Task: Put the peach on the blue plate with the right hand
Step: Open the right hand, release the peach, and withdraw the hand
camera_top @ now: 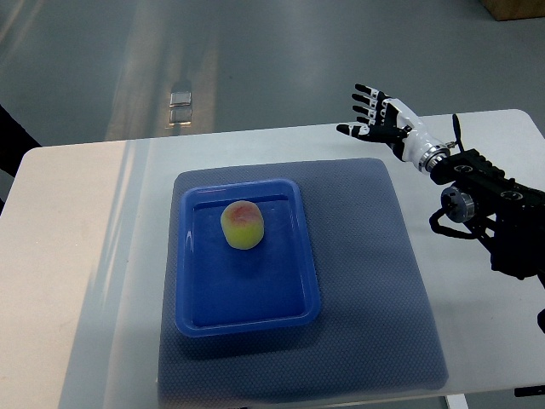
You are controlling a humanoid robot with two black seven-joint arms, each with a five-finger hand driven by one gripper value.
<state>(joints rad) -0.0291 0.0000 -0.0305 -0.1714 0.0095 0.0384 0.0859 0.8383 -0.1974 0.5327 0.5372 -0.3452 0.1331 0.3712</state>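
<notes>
A yellow-green peach with a red blush lies inside the blue plate, in its upper half. The plate is a rectangular tray resting on a dark blue mat. My right hand is raised at the table's far right edge, well away from the plate, its fingers spread and holding nothing. Its black arm comes in from the picture's right side. The left arm does not show.
The dark blue mat covers the middle of the white table. Beyond the table's far edge lies grey floor with a small shiny object. A dark shape shows at the left edge.
</notes>
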